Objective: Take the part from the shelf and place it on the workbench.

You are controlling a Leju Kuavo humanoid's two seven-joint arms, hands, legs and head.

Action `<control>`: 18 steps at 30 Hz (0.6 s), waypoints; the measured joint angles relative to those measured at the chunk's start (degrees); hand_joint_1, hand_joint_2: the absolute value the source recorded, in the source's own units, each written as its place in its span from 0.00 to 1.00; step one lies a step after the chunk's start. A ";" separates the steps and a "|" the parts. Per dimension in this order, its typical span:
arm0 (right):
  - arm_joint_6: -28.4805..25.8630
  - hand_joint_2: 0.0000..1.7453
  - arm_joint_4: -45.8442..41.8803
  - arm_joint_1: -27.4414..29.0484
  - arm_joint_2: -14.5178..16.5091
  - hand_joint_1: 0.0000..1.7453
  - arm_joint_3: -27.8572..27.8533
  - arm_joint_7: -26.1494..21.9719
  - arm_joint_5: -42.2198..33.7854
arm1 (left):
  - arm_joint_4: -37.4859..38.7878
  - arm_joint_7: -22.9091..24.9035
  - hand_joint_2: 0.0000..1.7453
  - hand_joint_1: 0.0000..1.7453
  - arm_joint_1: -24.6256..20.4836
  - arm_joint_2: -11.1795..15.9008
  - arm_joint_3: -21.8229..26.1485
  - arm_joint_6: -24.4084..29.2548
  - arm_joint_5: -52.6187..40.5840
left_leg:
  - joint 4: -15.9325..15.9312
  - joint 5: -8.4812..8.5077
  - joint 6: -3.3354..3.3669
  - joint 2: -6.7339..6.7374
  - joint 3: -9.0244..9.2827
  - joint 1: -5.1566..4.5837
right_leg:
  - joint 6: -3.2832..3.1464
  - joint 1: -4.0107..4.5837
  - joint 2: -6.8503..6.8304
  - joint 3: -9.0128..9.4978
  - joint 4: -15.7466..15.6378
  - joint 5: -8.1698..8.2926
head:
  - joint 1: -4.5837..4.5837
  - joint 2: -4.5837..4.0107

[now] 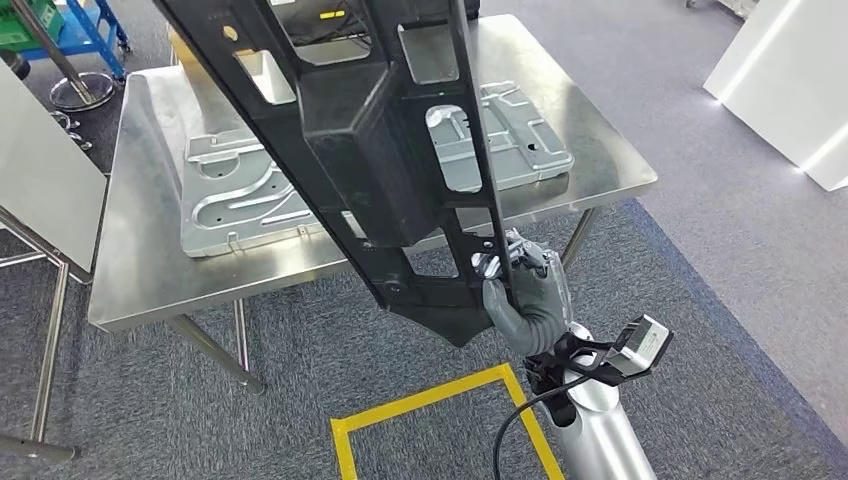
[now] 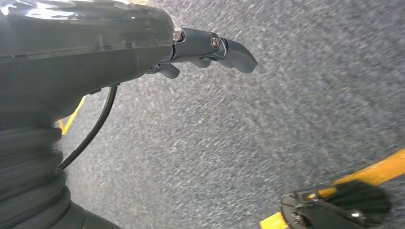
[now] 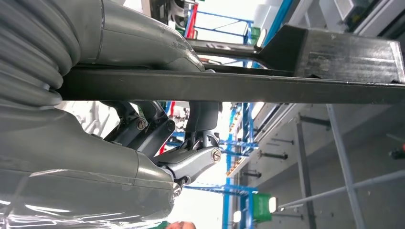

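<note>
A large black plastic frame part (image 1: 370, 150) with cut-outs and a boxy block in its middle is held up at a slant in front of the workbench (image 1: 150, 270). My right hand (image 1: 525, 290) grips its lower edge, fingers wrapped round the rim. In the right wrist view the part (image 3: 239, 86) runs as a dark bar clamped in my right hand (image 3: 119, 157), with the block at its far end. My left hand (image 2: 210, 50) hangs over grey carpet, fingers stretched out and holding nothing.
A silver stamped metal panel (image 1: 250, 190) lies on the steel workbench top. Yellow floor tape (image 1: 430, 400) marks a square before the bench. A white board (image 1: 40, 170) stands at the left, a white wall (image 1: 790, 80) at the right, a blue rack (image 1: 90, 25) behind.
</note>
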 joint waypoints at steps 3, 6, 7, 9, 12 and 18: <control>-0.25 1.00 -0.05 -0.49 -0.42 1.00 0.00 0.04 0.27 | 0.00 -0.77 1.00 0.00 -0.35 -0.17 0.00 0.02 -0.05 | -0.74 -0.69 1.01 -0.33 1.68 0.37 | 1.08 -0.46 0.46 -7.21 12.10 -4.59 | 0.01 0.00; -0.63 1.00 -0.06 -0.80 -1.04 1.00 -0.05 0.31 0.72 | 0.00 -1.10 1.00 0.00 -0.50 -0.33 0.00 -0.02 -0.26 | -0.67 -1.61 0.86 -0.63 2.81 0.42 | 1.39 -0.83 0.54 -10.03 12.73 -1.74 | 0.00 0.00; -0.75 1.00 -0.07 -1.07 -1.28 1.00 -0.11 0.45 0.84 | 0.00 -1.11 1.00 0.00 -0.56 -0.41 0.00 -0.05 -0.35 | -0.65 -1.97 0.70 -0.72 3.30 0.44 | 1.44 -0.92 0.55 -8.71 8.65 1.29 | 0.00 0.00; -0.91 1.00 -0.02 -2.04 -1.81 1.00 -0.28 0.79 1.11 | 0.01 -1.09 1.00 0.00 -0.84 -0.52 0.00 -0.16 -0.50 | -0.56 -2.55 0.21 -0.85 3.86 0.39 | 1.20 -0.77 0.66 -6.44 1.90 4.18 | 0.01 0.00; -1.28 1.00 -0.01 -3.82 -2.69 1.00 -0.59 1.50 2.31 | 0.01 -0.92 1.00 0.00 -1.08 -0.59 0.00 -0.47 -0.58 | -0.19 -2.92 -0.89 -0.93 3.77 0.20 | -0.09 -0.51 0.83 -5.91 -0.15 4.31 | 0.02 0.00; -3.14 1.00 0.75 -11.42 -4.74 1.00 -1.69 4.47 6.30 | 0.00 -0.56 1.00 0.00 -1.11 -0.56 0.01 -0.75 -0.41 | 13.31 -9.12 -1.91 -0.56 -2.93 0.33 | -1.75 -0.56 0.83 -4.52 -0.35 3.92 | 0.02 0.00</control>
